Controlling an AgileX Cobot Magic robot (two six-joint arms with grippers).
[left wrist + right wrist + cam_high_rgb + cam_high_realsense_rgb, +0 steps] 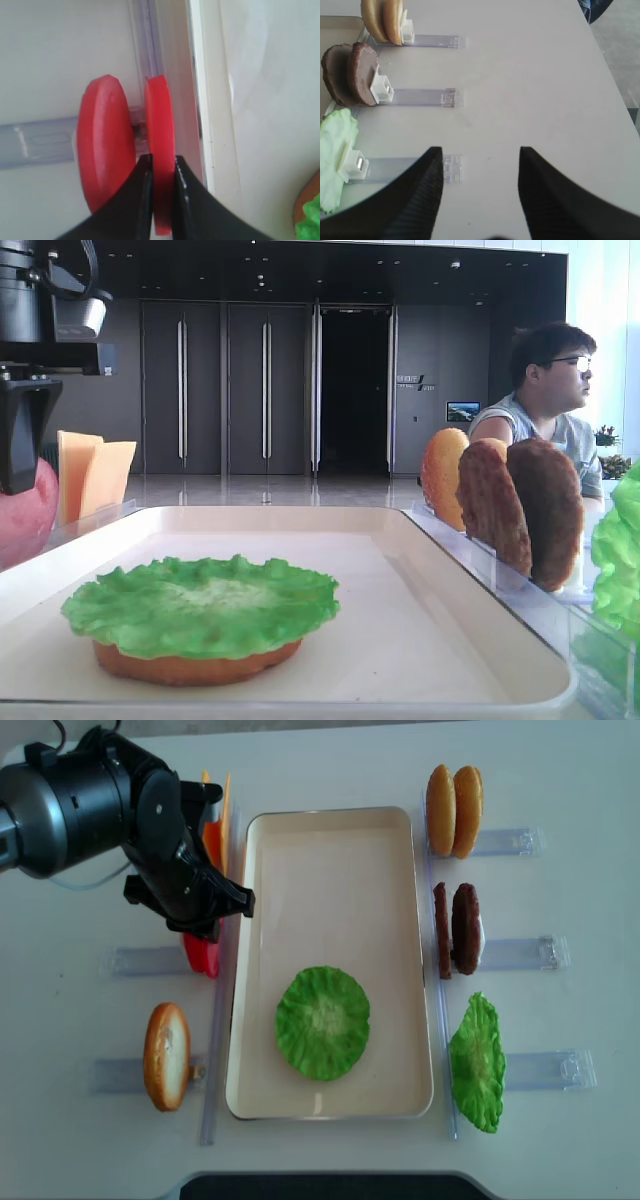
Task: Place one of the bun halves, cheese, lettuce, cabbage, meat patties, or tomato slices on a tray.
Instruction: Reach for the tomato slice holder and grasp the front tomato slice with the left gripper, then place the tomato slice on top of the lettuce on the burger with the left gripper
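Two red tomato slices stand on edge in a clear rack just left of the cream tray (330,835). My left gripper (162,165) is shut on the slice (159,115) nearer the tray; the other slice (104,145) stands beside it. In the tray a green lettuce leaf (322,1023) lies on a flat orange bun half (190,665). Cheese slices (215,830) stand behind the left arm. Another bun half (167,1055) stands at the front left. My right gripper (480,151) hangs open over bare table, holding nothing.
Clear racks right of the tray hold bun halves (453,810), dark patties (455,928) and a lettuce leaf (478,1062). The bulky left arm (100,810) covers the table's far left. A seated person (550,400) is behind the table.
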